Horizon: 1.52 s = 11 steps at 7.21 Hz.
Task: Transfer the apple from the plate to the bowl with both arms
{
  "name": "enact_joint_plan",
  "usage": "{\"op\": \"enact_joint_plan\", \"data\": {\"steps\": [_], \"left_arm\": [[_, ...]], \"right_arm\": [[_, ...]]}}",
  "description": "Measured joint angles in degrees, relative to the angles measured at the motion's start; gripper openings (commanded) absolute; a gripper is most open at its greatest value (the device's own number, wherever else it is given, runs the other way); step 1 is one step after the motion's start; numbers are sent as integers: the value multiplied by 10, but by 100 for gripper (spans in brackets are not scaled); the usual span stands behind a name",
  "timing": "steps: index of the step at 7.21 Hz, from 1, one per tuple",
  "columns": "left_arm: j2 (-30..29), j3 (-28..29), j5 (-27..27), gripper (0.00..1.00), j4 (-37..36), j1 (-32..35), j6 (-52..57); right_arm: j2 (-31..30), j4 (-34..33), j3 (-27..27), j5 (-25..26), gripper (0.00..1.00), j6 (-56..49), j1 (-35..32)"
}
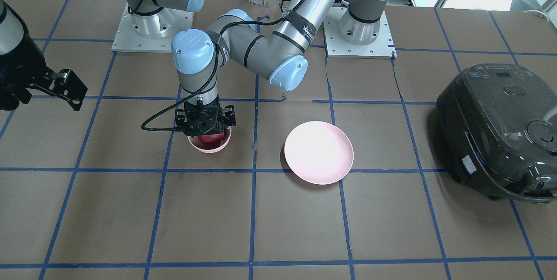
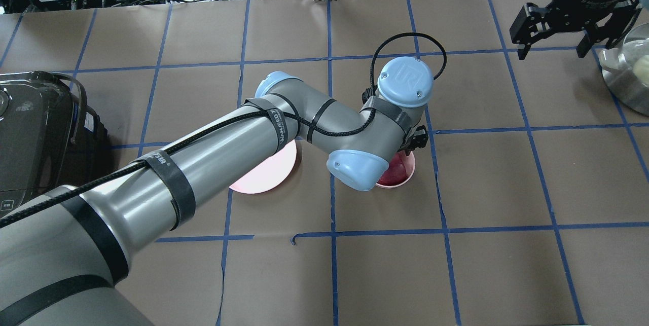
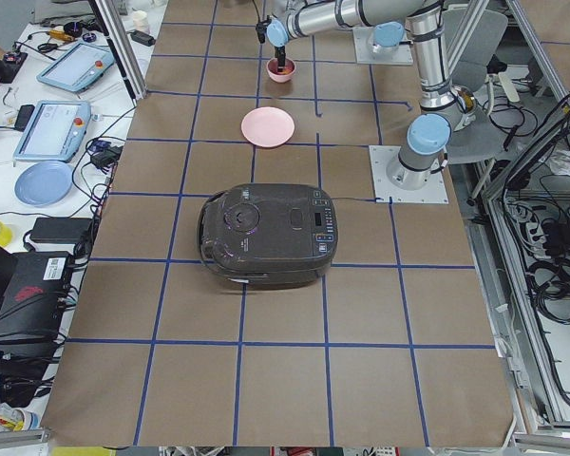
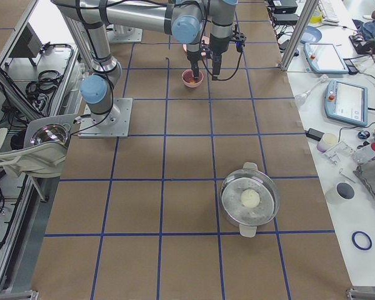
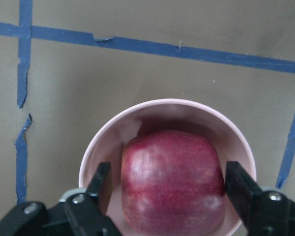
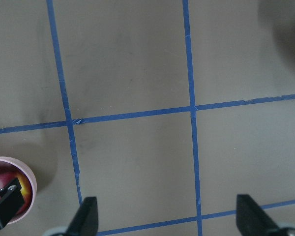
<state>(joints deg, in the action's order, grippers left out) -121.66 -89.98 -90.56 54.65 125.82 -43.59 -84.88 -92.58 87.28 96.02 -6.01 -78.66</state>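
The dark red apple sits inside the small pink bowl. My left gripper is lowered over the bowl with its fingers open on either side of the apple, a small gap at each side. In the front view the left gripper hides most of the bowl. The wide pink plate is empty beside it. My right gripper is open and empty, held off to the far side; the right wrist view shows its fingers wide apart.
A dark rice cooker stands at the robot's left end of the table. A metal pot with a pale ball in it stands at the right end, close to my right gripper. Blue tape lines grid the brown table.
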Motion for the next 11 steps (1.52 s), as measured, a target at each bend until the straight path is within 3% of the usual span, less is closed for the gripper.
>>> {"op": "enact_joint_plan", "data": {"steps": [3,5,9,11], "left_arm": [[43,1,-4,100,13,-13,63],[104,1,-4,100,74,-56,131],[241,7,-5,100,242,-227,322],[289,7,-7,100,279,-297,375]], "right_arm": [[-5,-1,-1,-3,100,0,-1],[-13,0,0,-13,100,4,-17],[-30,20,7,-69,100,68,-90],[-33,53,10,-81,100,105,-117]]}}
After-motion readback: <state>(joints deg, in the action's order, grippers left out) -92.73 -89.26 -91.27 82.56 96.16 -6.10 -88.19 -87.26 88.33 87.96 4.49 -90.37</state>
